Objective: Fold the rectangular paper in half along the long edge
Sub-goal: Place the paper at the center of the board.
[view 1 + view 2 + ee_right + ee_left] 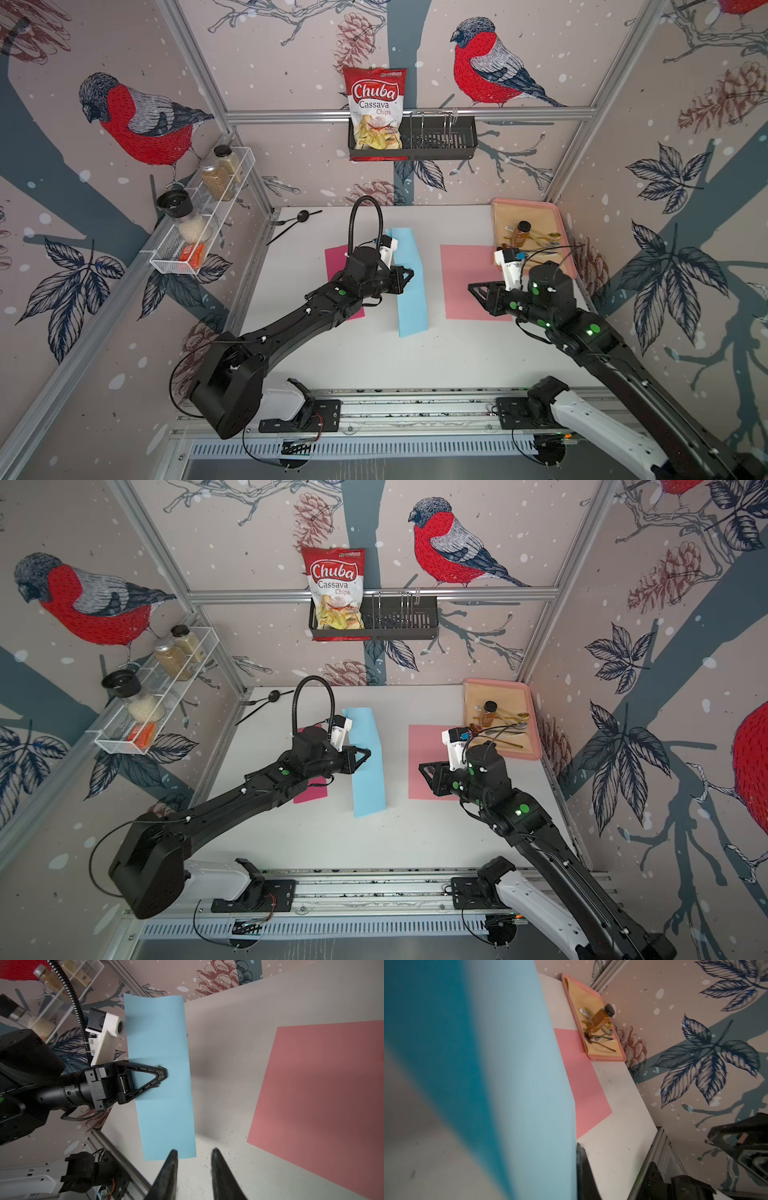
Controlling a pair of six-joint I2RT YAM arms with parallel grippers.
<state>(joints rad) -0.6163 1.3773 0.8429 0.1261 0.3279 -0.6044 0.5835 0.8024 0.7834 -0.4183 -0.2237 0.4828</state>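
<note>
I am looking at the blue paper (411,299) near the middle of the white table (374,357). It is showing as a long narrow strip, running from the far side toward the near side. It is not lying flat: the side that I am holding is standing up from the table and the sheet is bending along its length. In the left wrist view the paper (529,1084) is filling about a third of the picture, one face light blue and one in darker shade. How much of it is touching the table, I cannot tell.

The left gripper (164,1073) is pinching the blue paper at one long edge, about halfway along, with the jaws pressed together on it. The right gripper (194,1150) is hovering over the table with its two fingers spread and nothing between them; it is to the right of the blue paper and apart from it.

A light pink paper (465,282) is lying flat under the right arm. A magenta paper (334,259) is lying partly hidden under the left arm. In the far right corner a pink tray (523,202) is holding an amber bottle (519,232) and some cutlery. A black spoon (301,216) is lying at the far left edge.
</note>
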